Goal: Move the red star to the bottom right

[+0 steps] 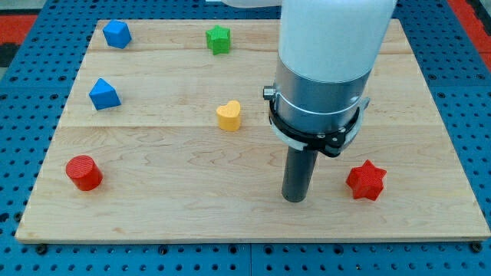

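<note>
Tip [294, 198] of my rod stands bare on the board, clamping nothing, just left of the red star [366, 181] near the bottom-right corner; yellow heart [229, 116] lies well apart.

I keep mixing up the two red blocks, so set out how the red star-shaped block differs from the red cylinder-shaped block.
Shape: the red star-shaped block has points all round, while the red cylinder-shaped block is round with a flat top.
Place: the star sits at the view's lower right, the cylinder at the lower left.
Nearness: my tip stands just left of the star, apart from it, and far from the cylinder.
Both are the same red and rest on the wooden board.
</note>
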